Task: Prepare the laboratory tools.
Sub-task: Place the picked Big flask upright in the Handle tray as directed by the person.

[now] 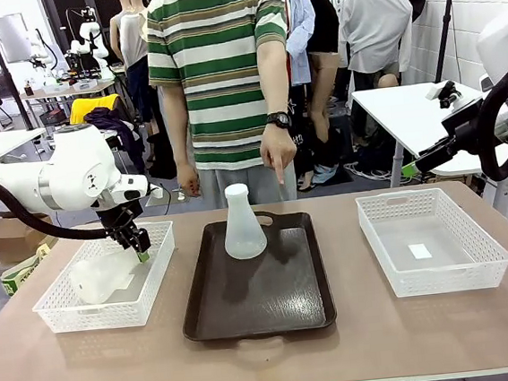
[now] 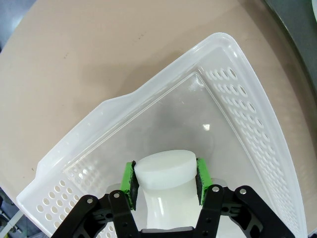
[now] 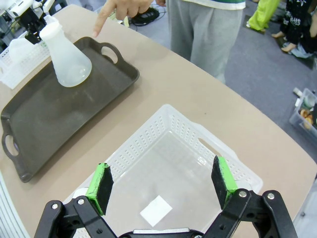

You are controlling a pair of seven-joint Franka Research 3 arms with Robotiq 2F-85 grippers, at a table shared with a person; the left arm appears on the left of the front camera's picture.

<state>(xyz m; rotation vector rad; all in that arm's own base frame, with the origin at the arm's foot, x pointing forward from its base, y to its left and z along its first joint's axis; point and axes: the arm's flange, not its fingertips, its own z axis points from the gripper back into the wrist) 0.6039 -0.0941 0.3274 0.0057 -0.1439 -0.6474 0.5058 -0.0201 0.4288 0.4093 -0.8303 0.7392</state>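
A frosted, translucent white conical flask (image 1: 243,222) stands on a dark brown rectangular plastic tray (image 1: 260,307). A second flask of the same milky white (image 1: 103,274) lies in a white perforated plastic basket (image 1: 63,310); a matching white basket (image 1: 435,268) has a small white square on its clear floor. The tabletop (image 1: 279,357) is pale tan. Both arms are glossy white, and the black left gripper (image 2: 165,181) and black right gripper (image 3: 163,184) carry bright green pads. The person's T-shirt (image 1: 217,59) is striped green and white, with grey trousers (image 3: 213,34) and a black wristwatch (image 1: 279,120).
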